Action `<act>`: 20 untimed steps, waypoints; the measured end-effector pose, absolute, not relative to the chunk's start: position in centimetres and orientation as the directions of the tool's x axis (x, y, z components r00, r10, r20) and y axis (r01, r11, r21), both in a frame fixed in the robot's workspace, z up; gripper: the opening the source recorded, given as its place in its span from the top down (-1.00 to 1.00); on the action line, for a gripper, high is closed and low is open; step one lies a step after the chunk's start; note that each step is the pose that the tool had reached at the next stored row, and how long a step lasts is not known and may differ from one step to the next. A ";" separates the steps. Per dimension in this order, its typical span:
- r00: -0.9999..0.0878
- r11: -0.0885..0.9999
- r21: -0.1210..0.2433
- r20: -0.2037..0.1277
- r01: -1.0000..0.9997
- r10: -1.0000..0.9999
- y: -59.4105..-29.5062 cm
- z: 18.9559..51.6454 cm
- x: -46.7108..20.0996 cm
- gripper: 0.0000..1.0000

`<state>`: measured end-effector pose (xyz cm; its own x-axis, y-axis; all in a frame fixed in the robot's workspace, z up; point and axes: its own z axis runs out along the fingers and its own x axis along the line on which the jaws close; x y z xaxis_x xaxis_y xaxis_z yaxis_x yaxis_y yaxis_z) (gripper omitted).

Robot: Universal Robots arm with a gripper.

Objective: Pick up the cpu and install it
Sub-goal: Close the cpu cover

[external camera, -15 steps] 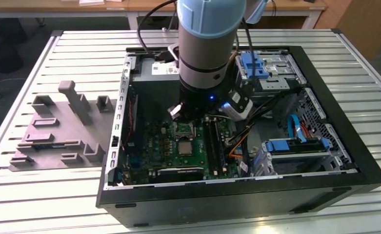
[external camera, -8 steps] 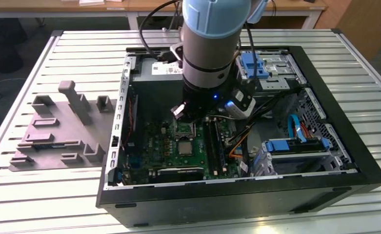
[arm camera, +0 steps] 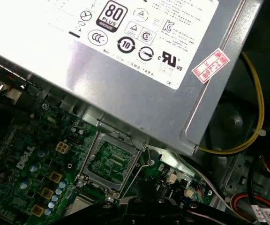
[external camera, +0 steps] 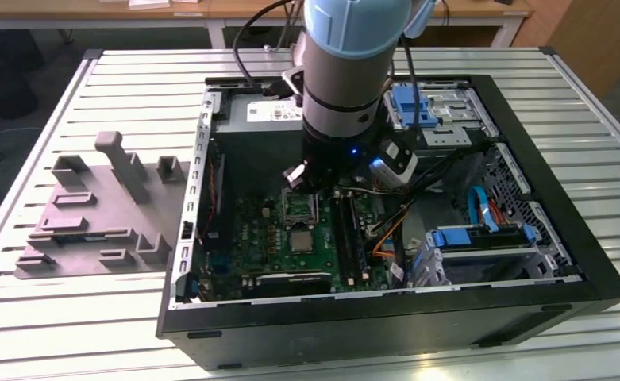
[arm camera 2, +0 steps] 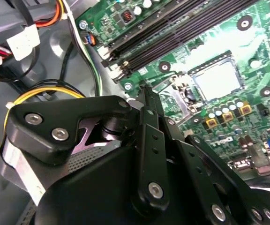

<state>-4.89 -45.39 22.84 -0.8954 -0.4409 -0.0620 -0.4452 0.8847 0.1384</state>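
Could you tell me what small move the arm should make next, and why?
Probably shift the gripper sideways until it is over the cpu: it hangs above the socket frame, while the cpu lies uncovered beside that frame on the motherboard.

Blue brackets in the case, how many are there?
2. Far bracket beside the arm; near bracket on the drive cage, exterior view's right. The arm may hide more.

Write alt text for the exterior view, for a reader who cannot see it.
A robot arm reaches down into an open black computer case lying on a slatted metal table, its end effector just above the green motherboard. A small silvery cpu lies on the board below it. A grey fixture tray sits at the exterior view's left.
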 end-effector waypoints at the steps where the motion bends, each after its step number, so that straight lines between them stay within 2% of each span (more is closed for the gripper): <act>1: -0.894 0.883 0.138 -0.063 -0.448 -0.444 -45.3 22.8 -4.9 0.79; 20: -0.870 0.857 0.150 -0.071 -0.492 -0.487 -43.8 21.5 -4.2 0.79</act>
